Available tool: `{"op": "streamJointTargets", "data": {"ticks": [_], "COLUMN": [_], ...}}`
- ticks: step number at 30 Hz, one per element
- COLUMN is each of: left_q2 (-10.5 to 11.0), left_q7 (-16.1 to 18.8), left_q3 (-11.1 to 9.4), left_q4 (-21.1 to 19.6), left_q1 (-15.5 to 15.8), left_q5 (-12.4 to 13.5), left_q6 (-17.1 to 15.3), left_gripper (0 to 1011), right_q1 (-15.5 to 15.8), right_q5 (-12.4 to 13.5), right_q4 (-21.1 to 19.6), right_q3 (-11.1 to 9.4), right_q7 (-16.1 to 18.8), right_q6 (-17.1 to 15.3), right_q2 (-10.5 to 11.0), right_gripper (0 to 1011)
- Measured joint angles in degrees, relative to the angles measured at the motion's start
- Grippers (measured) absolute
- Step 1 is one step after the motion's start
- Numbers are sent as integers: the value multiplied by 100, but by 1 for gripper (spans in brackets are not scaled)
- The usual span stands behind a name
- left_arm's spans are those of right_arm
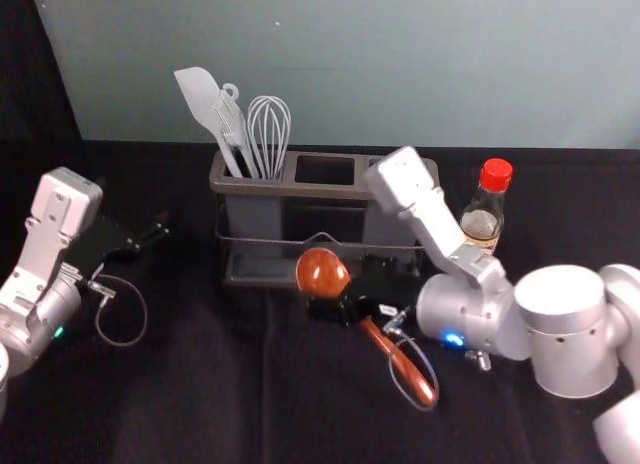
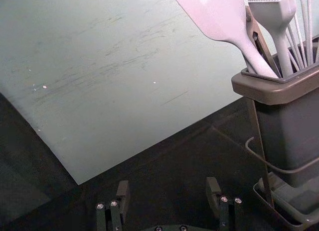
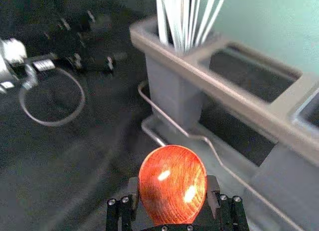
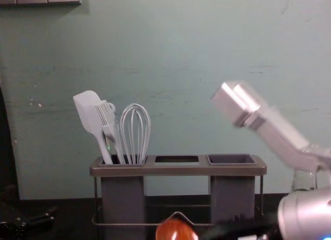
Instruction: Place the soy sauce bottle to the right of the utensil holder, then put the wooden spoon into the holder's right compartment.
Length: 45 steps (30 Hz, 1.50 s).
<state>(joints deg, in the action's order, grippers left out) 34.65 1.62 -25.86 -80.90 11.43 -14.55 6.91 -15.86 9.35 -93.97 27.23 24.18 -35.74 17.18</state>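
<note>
Head view: the right gripper seems closed around the wooden spoon below its bowl, and the right compartment lies beyond it, rightward.

In the head view the right arm hides the foot of the soy sauce bottle, right of the utensil holder; its label is too small to read. In front of the holder, the right pincer covers part of the wooden spoon, whose lower part the chest view's edge cuts off
</note>
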Motion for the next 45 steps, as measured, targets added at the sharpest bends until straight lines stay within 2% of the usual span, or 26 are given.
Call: {"op": "streamJointTargets", "data": {"ticks": [4, 10, 12, 16, 17, 21, 24, 28, 34, 38, 41, 45], "left_q2": [0, 0, 0, 0, 0, 0, 0, 0, 0, 0, 0, 0], "left_q7": [0, 0, 0, 0, 0, 0, 0, 0, 0, 0, 0, 0], "left_q3": [0, 0, 0, 0, 0, 0, 0, 0, 0, 0, 0, 0], "left_q4": [0, 0, 0, 0, 0, 0, 0, 0, 0, 0, 0, 0], "left_q1": [0, 0, 0, 0, 0, 0, 0, 0, 0, 0, 0, 0], "left_q5": [0, 0, 0, 0, 0, 0, 0, 0, 0, 0, 0, 0], "left_q6": [0, 0, 0, 0, 0, 0, 0, 0, 0, 0, 0, 0], "left_gripper": [1005, 1005, 1005, 1005, 1005, 1005, 1005, 1005, 1005, 1005, 1005, 1005], "right_q1": [132, 386, 504, 596, 596, 581, 472, 245, -218, -534, -868, -1129], "right_q5": [199, 593, 875, 1181, 1181, 1398, 1432, 1428, 1308, 1222, 1192, 1183], "right_q4": [-272, -755, -998, -1273, -1273, -1473, -1487, -1367, -971, -581, -83, 327], "right_q3": [-173, -501, -701, -920, -920, -1128, -1203, -1226, -1105, -980, -873, -792], "right_q7": [70, 219, 357, 519, 519, 548, 424, 271, 69, -23, -62, -80], "right_q6": [276, 859, 1169, 1465, 1465, 1767, 1946, 2119, 2383, 2554, 2747, 2892], "right_q2": [87, 235, 288, 344, 344, 349, 293, 211, 91, -9, -132, -230], "right_gripper": [829, 829, 830, 830, 830, 829, 830, 829, 829, 829, 829, 829]}}
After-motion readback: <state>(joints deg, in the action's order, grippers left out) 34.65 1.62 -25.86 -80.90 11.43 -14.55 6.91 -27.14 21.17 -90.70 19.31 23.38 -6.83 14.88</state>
